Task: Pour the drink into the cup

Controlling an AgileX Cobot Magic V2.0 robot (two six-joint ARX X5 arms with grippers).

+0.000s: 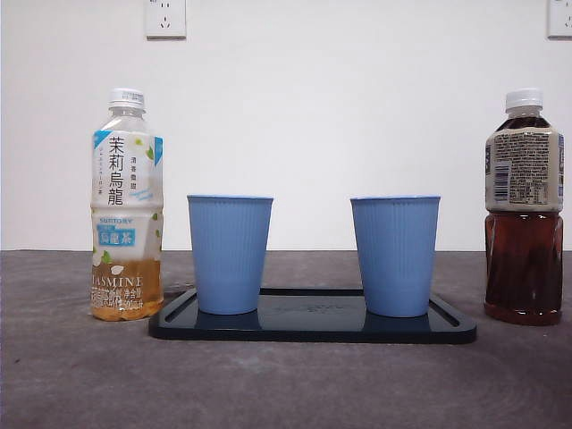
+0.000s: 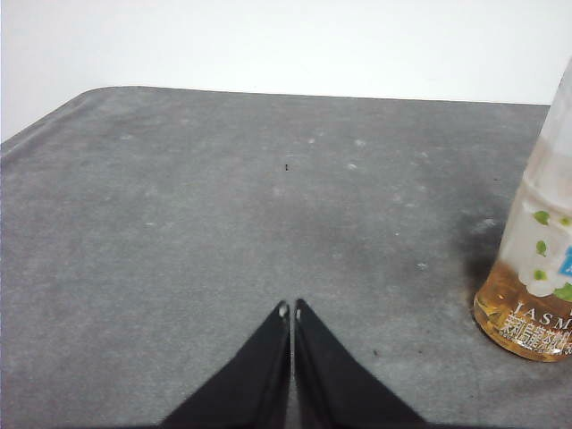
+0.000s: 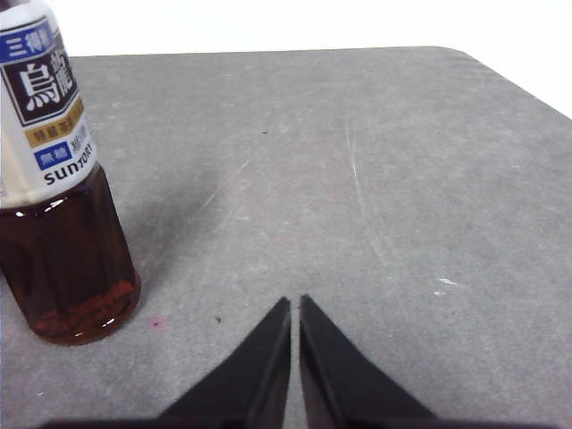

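Observation:
Two blue ribbed cups stand upright on a black tray, one at its left and one at its right. A jasmine tea bottle with a white cap and a little pale amber drink stands left of the tray; it also shows in the left wrist view. A dark tea bottle, capped, stands right of the tray and appears in the right wrist view. My left gripper is shut above bare table, apart from the jasmine bottle. My right gripper is shut too, apart from the dark bottle.
The grey table runs to a white wall with sockets high up. Neither arm shows in the front view.

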